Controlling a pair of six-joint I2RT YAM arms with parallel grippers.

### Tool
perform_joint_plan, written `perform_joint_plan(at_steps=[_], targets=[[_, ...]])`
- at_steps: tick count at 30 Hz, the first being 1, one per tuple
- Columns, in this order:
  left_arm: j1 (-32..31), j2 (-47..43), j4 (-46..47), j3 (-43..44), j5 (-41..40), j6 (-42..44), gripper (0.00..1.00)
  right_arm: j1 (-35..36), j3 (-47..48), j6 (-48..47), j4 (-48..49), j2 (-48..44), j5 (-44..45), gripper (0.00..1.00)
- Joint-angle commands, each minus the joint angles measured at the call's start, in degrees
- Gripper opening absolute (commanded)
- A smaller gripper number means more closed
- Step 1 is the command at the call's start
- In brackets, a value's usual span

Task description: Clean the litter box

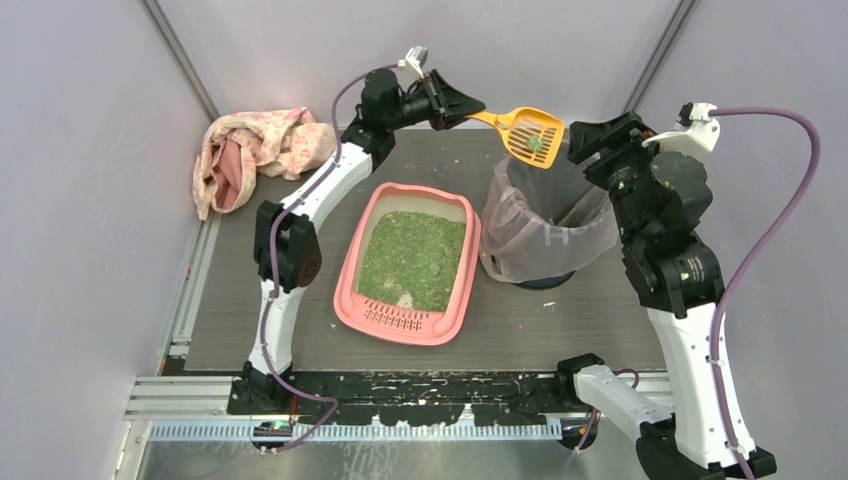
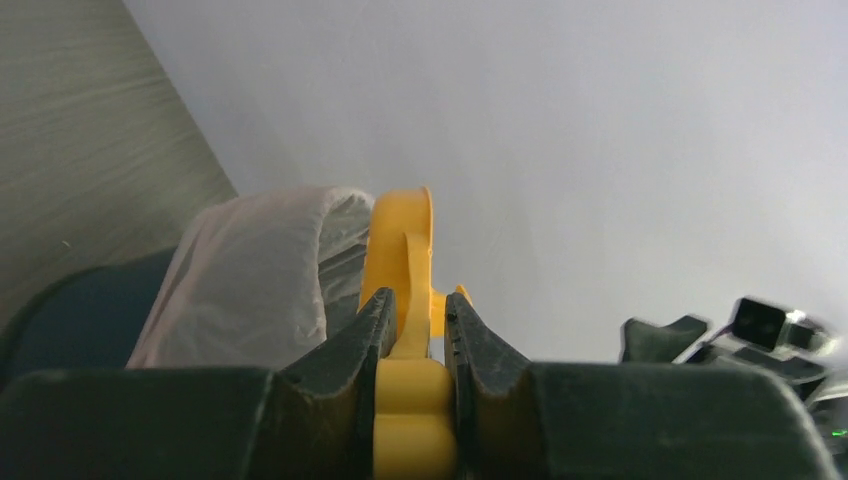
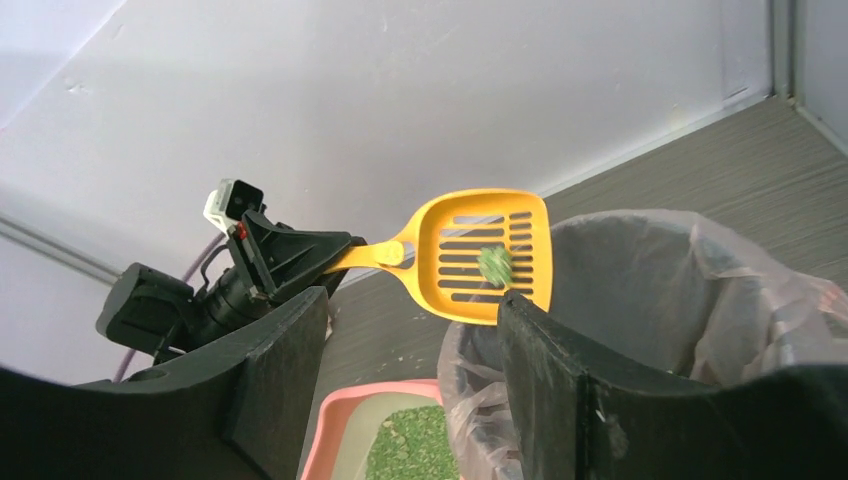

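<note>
On the far left of the surface, against the back wall, a crumpled floral cloth lies in a heap. My left pincer is clamped tight on the handle of a yellow litter scoop. The left wrist view shows both fingers pressed against the handle.

The litter box sits mid-surface between the two arms, its slotted lip toward me. Green granules cover its floor, with one pale lump near the lip.

The scoop's slotted blade hangs above the far rim of the dark round bin, carrying a small green clump. A translucent pinkish bag lines the bin, just right of the litter box; some green bits show inside.

My right pincer hovers over the bin's far side, jaws wide apart, gripping nothing.
</note>
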Motion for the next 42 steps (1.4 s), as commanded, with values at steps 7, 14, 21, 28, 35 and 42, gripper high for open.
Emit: perform_joint_plan(at_steps=[7,14,21,28,35,42], targets=[[-6.18,-2.54,-10.12,9.82,2.33,41.95,0.0,-0.24,2.76,-7.62,-1.24,-0.65,4.41,0.68],[-10.0,-2.53,-23.38,19.75,2.83,60.54,0.0,-0.31,2.68,-9.89,-1.72,0.74,3.71,0.68],[-5.5,-2.22,-2.72,18.38,2.29,35.75,0.0,-0.51,1.14,-8.15,-0.8,2.33,1.8,0.68],[6.91,-9.34,13.83,6.65,1.88,12.97,0.0,-0.57,-1.36,-7.96,-0.59,2.8,1.34,0.68],[14.68,-31.27,1.93,-26.89,0.08,23.35,0.0,-0.66,-2.59,-7.87,0.39,5.0,0.29,0.68],[14.57,-45.98,-21.58,-44.88,-5.24,38.81,0.0,-0.66,-4.39,-6.84,1.38,7.74,-2.22,0.68]])
